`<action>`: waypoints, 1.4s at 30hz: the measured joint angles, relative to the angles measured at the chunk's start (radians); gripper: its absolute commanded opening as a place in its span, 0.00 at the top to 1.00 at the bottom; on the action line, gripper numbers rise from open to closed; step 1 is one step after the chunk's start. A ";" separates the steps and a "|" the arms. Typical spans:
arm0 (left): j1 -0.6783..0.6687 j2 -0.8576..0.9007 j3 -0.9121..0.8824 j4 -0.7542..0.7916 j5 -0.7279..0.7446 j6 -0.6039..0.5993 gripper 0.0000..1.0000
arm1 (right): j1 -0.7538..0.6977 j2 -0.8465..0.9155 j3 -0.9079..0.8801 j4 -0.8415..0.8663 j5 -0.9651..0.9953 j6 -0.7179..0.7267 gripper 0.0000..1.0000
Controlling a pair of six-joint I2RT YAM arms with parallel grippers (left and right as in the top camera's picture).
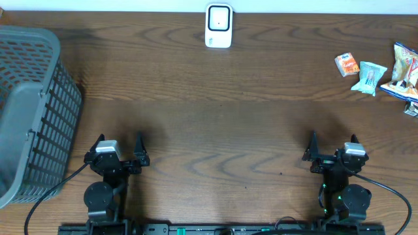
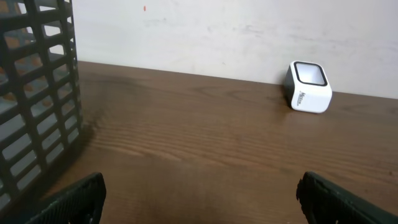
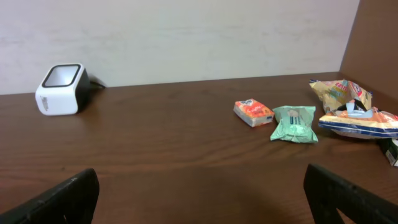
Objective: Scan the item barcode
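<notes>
— Overhead view, from the left side: what stands there?
— A grey basket (image 1: 29,111) with lattice walls, at 9 o'clock on the brown wooden table (image 1: 215,111). The left border of the picture cuts it.
— And the left gripper?
— The left gripper (image 1: 119,141) is at about 7 o'clock, near the front edge of the table and near the basket. Its two black fingers stand wide apart and they hold nothing. In the left wrist view only bare wood shows between them.
— Where is the scanner?
— The white scanner (image 1: 219,26), with a dark window on its top, sits at 12 o'clock at the far edge of the table. It is well apart from both arms.
— The right gripper?
— The right gripper (image 1: 334,140) is at about 5 o'clock, also near the front edge. Its fingers are spread wide in the same way, and they are empty.
— And the items for scanning?
— They lie at 2 o'clock, in the far right corner. First comes an orange packet (image 1: 347,64), then a green packet (image 1: 369,78) just beside it. After these, the colourful snack bags (image 1: 405,73) lie at the right border, close together. All rest on the table, well apart from the scanner and from both grippers. The barcodes are too small for me to see.
</notes>
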 measured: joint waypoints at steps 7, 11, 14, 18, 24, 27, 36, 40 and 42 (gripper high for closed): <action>-0.047 -0.010 -0.010 0.014 -0.002 0.000 0.02 | 0.000 0.000 0.000 0.000 0.000 0.000 0.01; -0.055 -0.010 -0.010 0.014 -0.004 0.004 0.02 | 0.000 0.000 0.000 0.000 0.000 0.000 0.01; -0.057 -0.010 -0.010 0.014 -0.004 0.008 0.02 | 0.000 0.000 0.000 0.000 0.000 0.000 0.01; -0.057 -0.010 -0.010 0.014 -0.008 0.016 0.02 | 0.000 0.000 0.000 0.000 0.000 0.000 0.01; -0.057 -0.010 -0.010 0.014 -0.008 0.019 0.02 | 0.000 0.000 0.000 0.000 0.000 0.000 0.01; -0.057 -0.010 -0.010 0.014 -0.008 0.020 0.02 | 0.000 0.000 0.000 0.000 0.000 0.000 0.01; -0.057 -0.010 -0.010 0.014 -0.008 0.022 0.02 | 0.000 0.000 0.000 0.000 0.000 0.000 0.01; -0.057 -0.010 -0.010 0.014 -0.008 0.022 0.02 | 0.000 0.000 0.000 0.000 0.000 0.000 0.01; -0.057 -0.010 -0.010 0.014 -0.008 0.022 0.02 | 0.000 0.000 0.000 0.000 0.000 0.000 0.01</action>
